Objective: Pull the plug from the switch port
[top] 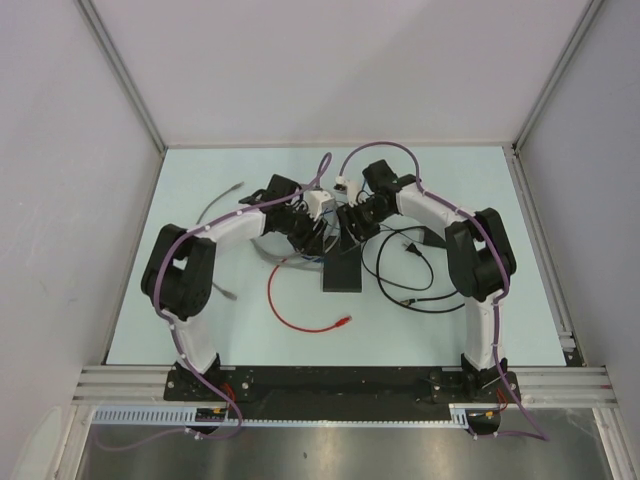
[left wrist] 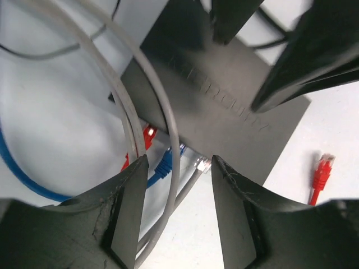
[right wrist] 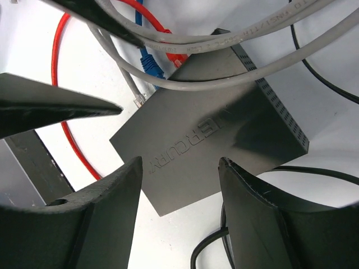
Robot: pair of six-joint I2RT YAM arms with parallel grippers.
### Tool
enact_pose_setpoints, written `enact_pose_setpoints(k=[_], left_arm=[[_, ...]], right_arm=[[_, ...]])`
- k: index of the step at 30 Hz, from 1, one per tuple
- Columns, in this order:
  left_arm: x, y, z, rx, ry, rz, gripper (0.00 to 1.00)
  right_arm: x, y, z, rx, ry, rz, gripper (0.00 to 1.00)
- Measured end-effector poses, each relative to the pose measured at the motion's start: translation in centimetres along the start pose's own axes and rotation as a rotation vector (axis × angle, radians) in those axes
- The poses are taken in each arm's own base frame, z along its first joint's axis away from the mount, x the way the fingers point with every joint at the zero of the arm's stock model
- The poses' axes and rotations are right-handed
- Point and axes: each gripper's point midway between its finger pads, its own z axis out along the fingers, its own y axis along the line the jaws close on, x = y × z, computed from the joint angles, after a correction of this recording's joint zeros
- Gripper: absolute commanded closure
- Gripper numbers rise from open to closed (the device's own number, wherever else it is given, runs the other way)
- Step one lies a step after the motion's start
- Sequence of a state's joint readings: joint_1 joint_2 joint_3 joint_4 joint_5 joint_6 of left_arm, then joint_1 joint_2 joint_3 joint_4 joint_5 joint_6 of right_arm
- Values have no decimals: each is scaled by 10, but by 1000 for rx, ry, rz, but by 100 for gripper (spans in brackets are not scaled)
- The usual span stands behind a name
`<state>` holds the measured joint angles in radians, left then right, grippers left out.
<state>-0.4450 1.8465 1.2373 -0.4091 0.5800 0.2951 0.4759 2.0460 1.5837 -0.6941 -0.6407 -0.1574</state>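
**Top view:** Your two arms meet over the middle of the table (top: 200,180). The left gripper (top: 300,228) and right gripper (top: 352,220) are nosed in together over the switch (right wrist: 224,129), whose far end is hidden beneath them in a tangle of cables. A loose red cable (top: 300,318) curls on the table nearer the bases.

**Left wrist view:** The left gripper's fingers (left wrist: 126,213) stand wide apart and have hold of nothing. Framed in the gap, at the switch's near edge, are the blue plug (left wrist: 165,163) and the clear plug (left wrist: 202,164). The red plug (left wrist: 147,137) sits just to their left. Two gray cables (left wrist: 168,101) arc across in front of them. A loose red connector (left wrist: 322,171) lies on the table, well apart from the switch.

**Right wrist view:** The right gripper's fingers (right wrist: 255,207) are also spread wide and empty, and they hover above the switch's lettered top. The red and blue plugs run into the switch's far edge. The clear plug lies just beside the corner of that edge, and you cannot tell from here whether it is seated. The ports themselves are hidden.

**Progress:** By these pictures, the pull has not begun. The red and blue plugs look to be still in the switch, and neither gripper has closed on anything. It looks as if the left gripper is lined up on the plugs while the right is placed to steady the switch. What is left is the whole extraction: close on the plug, brace the switch and draw the plug straight out of its port.
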Motion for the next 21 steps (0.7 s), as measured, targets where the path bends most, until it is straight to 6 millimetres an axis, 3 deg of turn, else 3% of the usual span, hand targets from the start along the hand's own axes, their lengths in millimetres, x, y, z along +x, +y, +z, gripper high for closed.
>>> enact_pose_setpoints(k=[8,15,18,21], left_arm=[[-21,0,-2,-38,-59,29,44],[-23,14,18,-151,-18,73,49],[-24,24,26,-194,-2,73,56],[-31,32,31,-220,-5,66,77]], right_arm=[[-3,-20,-13,35,-38,35,36],[1,-31,-17,59,-42,59,36],[3,-31,-18,67,-41,63,36],[4,-31,-18,68,-40,66,36]])
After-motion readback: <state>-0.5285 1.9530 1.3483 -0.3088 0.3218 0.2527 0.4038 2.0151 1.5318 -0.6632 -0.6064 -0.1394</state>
